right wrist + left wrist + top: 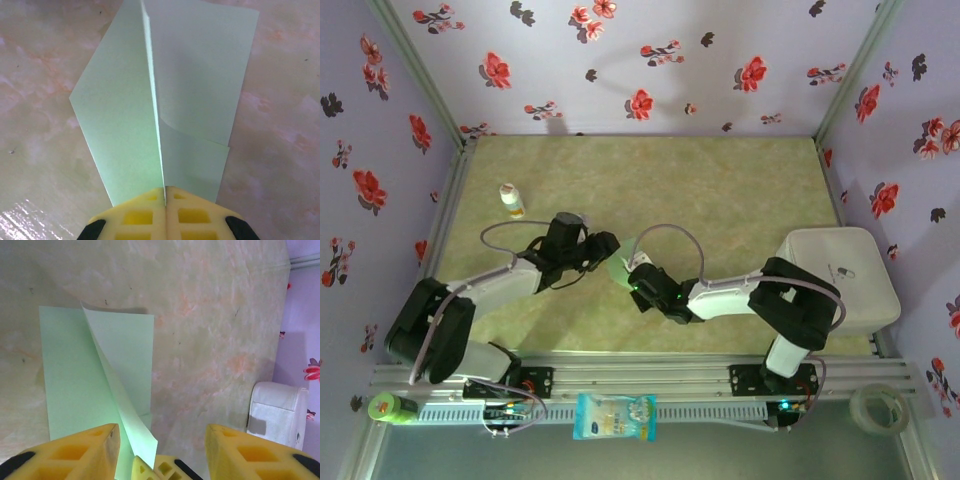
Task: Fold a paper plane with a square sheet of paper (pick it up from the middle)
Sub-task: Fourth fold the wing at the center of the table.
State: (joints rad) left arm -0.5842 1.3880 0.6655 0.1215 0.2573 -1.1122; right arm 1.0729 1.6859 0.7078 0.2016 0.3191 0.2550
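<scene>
The pale mint-green square sheet of paper (190,75) is folded, with a raised centre crease and its two halves spreading out over the table. My right gripper (164,192) is shut on that crease at the near edge of the paper. In the top view the paper (618,268) sits mid-table between both arms, with the right gripper (632,272) on it. My left gripper (162,440) is open. Its yellow fingers (75,455) stand apart on either side of the right gripper's fingertips (155,467) and the pinched paper (75,380), not touching the paper.
A white lidded bin (840,280) stands at the right edge of the table. A small white bottle (510,200) stands at the back left. A white-and-blue packet (615,415), a green object (385,407) and a tape roll (878,408) lie by the front rail.
</scene>
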